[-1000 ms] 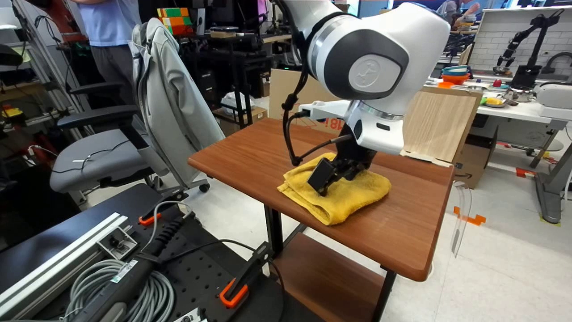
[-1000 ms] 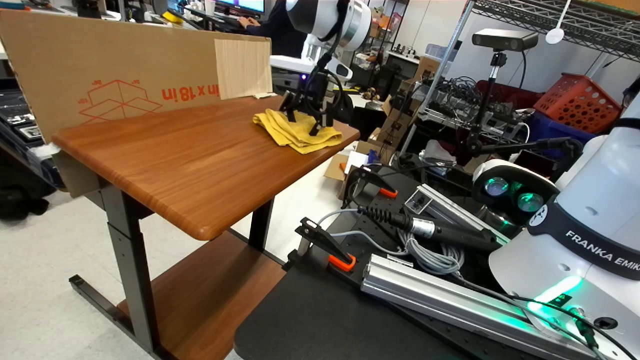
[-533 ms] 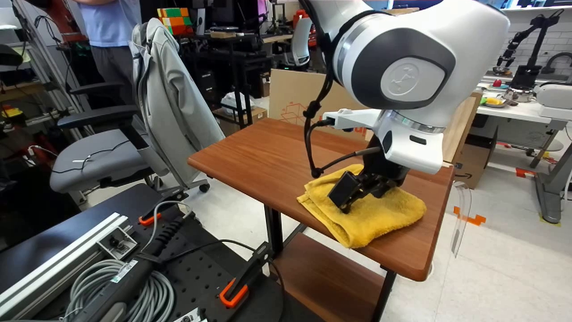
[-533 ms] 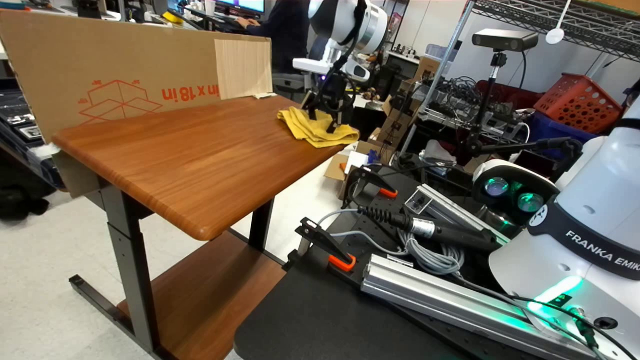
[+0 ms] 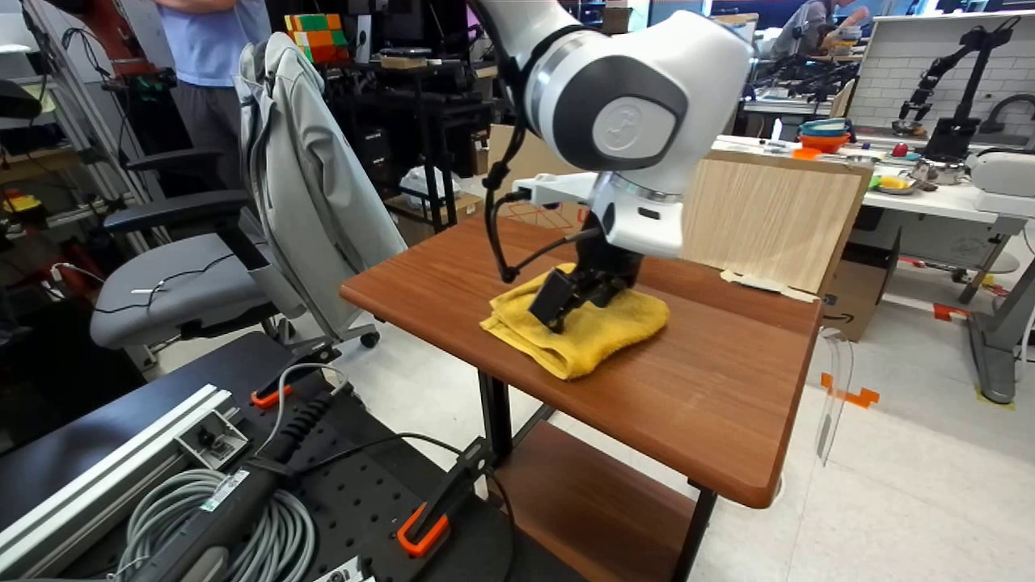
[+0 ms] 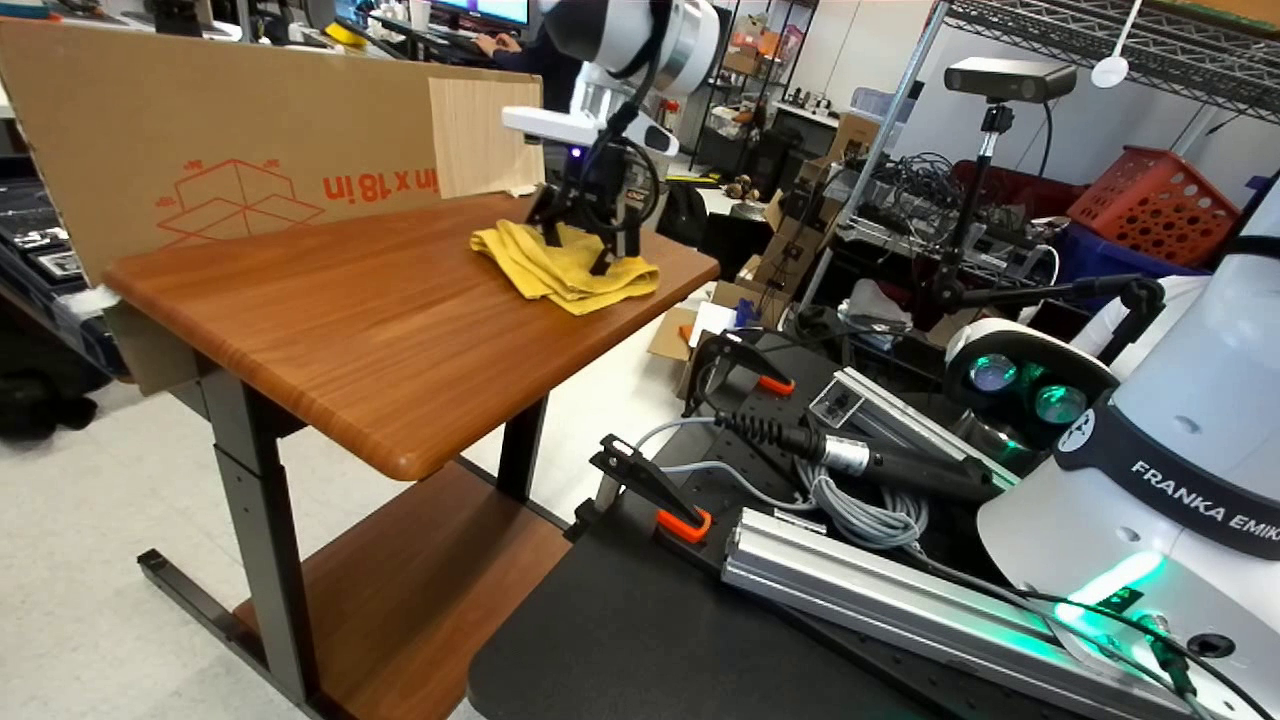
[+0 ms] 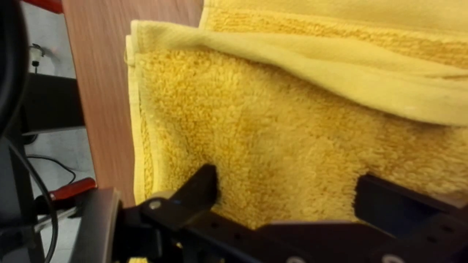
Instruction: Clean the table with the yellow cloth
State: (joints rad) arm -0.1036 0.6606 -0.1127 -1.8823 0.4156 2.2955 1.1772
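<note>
Wiping looks like the step in hand, with your fingers (image 7: pixel 201 186) set wide apart, tips down in the pile of the cloth (image 7: pixel 270 128), which lies flat between them, unpinched. It sits folded on the counter (image 6: pixel 330 310), near the edge facing the robot's base (image 6: pixel 1120 520), and in both exterior views no part overhangs. Expect it to handle light, soft and limp: nothing to break, and the shaggy nap should give your tips good bite, though the layers may slide over one another. To wipe, put your pressure on the thick middle, where the layers ought to travel together, and expect some drag against the wood; push at the loose fold (image 7: pixel 329 69) and it would likely ruck up. To lift, you would do best at the stacked hem (image 7: pixel 137 117), all layers at once, since one alone may unfold the rest. Beyond the counter stands a carton (image 6: pixel 668 340); a white sheet (image 6: pixel 712 325) and something blue (image 6: pixel 746 313) show there, in it or on it, you can't tell. Another box (image 5: pixel 857 295) hides its contents. Farther off, a red basket (image 6: pixel 1150 205) rests above a blue bin (image 6: pixel 1130 270); what the basket holds doesn't show. Farthest back, bowls (image 5: pixel 824 136) stand stacked, blue above orange, and near them a plate (image 5: pixel 899 192) bears something yellow (image 5: pixel 893 183).
</note>
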